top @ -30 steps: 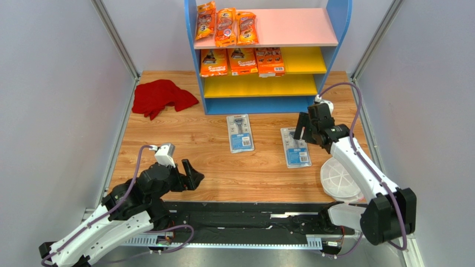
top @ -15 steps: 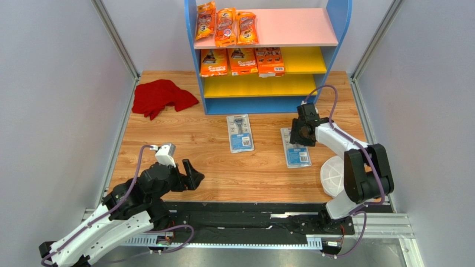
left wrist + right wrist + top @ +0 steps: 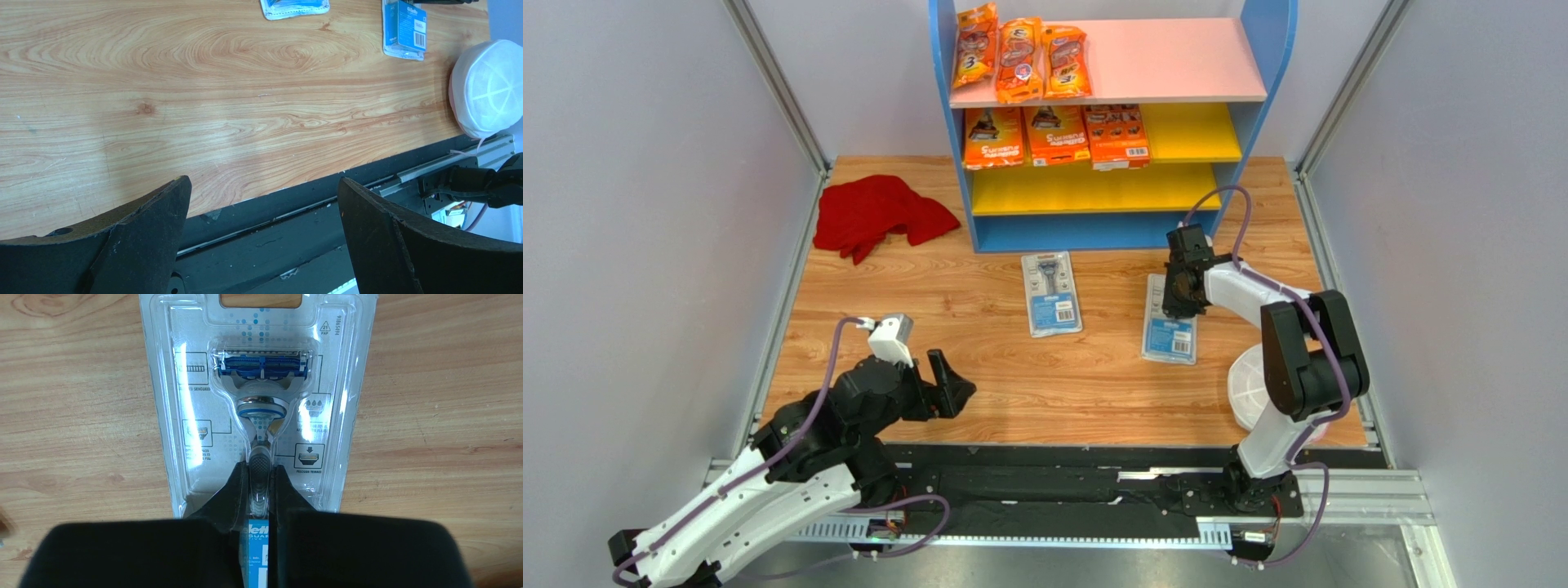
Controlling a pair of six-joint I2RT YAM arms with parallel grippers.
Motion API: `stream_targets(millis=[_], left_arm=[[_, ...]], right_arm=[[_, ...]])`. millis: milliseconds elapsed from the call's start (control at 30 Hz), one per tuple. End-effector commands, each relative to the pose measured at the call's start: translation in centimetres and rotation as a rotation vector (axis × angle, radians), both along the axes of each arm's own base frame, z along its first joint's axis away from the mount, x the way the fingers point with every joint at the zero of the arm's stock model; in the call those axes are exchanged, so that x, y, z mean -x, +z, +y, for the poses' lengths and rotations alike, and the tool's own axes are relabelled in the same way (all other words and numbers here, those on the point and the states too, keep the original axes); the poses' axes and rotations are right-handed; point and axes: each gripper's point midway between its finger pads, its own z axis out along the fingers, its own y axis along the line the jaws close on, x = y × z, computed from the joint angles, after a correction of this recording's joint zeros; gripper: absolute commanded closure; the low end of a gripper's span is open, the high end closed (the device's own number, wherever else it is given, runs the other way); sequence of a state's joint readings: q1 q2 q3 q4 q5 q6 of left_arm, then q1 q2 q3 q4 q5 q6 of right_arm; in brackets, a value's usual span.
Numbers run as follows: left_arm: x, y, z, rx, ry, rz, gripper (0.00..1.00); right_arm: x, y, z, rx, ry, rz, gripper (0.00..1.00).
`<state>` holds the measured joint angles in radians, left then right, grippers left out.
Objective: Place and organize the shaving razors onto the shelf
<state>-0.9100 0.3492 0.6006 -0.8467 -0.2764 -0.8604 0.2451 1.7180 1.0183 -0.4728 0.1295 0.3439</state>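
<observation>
Grey-blue blister card with one razor (image 3: 1171, 328) lies on the wooden table (image 3: 891, 294) near the small open shelf unit with blue sides (image 3: 1274, 61). The right gripper (image 3: 1183, 292), wrist pointing down from a high-folded elbow, is clamped on the clear bubble over the razor's handle. The left gripper (image 3: 946, 386) is raised over the table's near left, fingers spread wide and holding nothing. Three narrow orange bags (image 3: 1020, 59) lie on the shelf's pink top board (image 3: 1173, 61) and three orange cards (image 3: 1057, 135) on the upper yellow board (image 3: 1192, 132).

Bright, even overhead light, soft shadows, sharp focus, little glare
</observation>
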Motion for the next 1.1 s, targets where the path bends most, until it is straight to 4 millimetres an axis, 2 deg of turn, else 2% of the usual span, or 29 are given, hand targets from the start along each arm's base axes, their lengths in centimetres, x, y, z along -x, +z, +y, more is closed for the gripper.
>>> stream_targets(millis=[0,200,400,467,600,633,700,733,800,833,900,933,1033,1067], left_arm=[[-0.1,0.4,-0.7,0.005,-0.036,-0.018,0.02],[-0.3,0.5,-1.9,0.032,-0.054,-0.009,0.02],[-0.9,1.5,-4.3,0.091,-0.106,-0.016,0.02],[-1.0,1.9,-5.4,0.108,-0.131,-0.011,0.02],[-1.2,2.5,-7.0,0.156,-0.16,-0.003,0.02],[-1.2,2.6,-7.3,0.17,-0.169,-0.002,0.02],[-1.4,3.0,-8.0,0.195,-0.176,-0.007,0.02],[-1.4,3.2,-8.3,0.205,-0.183,-0.005,0.02],[-1.6,3.3,-8.8,0.219,-0.189,-0.001,0.02],[-1.5,3.3,-9.1,0.226,-0.194,0.004,0.02],[-1.6,3.3,-9.6,0.248,-0.199,0.014,0.03],[-1.4,3.3,-9.8,0.26,-0.209,0.019,0.03],[-1.5,3.3,-10.3,0.288,-0.206,0.023,0.04],[-1.6,3.1,-10.3,0.291,-0.204,0.023,0.04]], right_arm=[[0.7,0.3,-0.3,-0.014,-0.028,-0.021,1.0],[2.6,4.6,0.4,-0.091,-0.008,-0.103,1.0],[5.8,10.3,3.5,-0.151,0.079,-0.193,1.0],[6.9,11.8,5.6,-0.169,0.137,-0.216,1.0],[9.2,13.4,9.2,-0.214,0.229,-0.21,1.0],[10.0,14.1,10.8,-0.233,0.275,-0.213,1.0],[10.9,14.6,12.5,-0.252,0.299,-0.217,1.0],[12.1,14.9,14.1,-0.266,0.35,-0.215,1.0],[12.7,15.6,15.8,-0.285,0.369,-0.219,1.0],[14.0,15.8,17.2,-0.29,0.416,-0.215,1.0],[14.6,16.6,18.8,-0.297,0.438,-0.225,1.0],[15.7,16.9,20.1,-0.314,0.467,-0.224,1.0],[17.3,17.6,22.4,-0.33,0.515,-0.224,1.0],[17.7,17.2,23.0,-0.327,0.529,-0.21,1.0]])
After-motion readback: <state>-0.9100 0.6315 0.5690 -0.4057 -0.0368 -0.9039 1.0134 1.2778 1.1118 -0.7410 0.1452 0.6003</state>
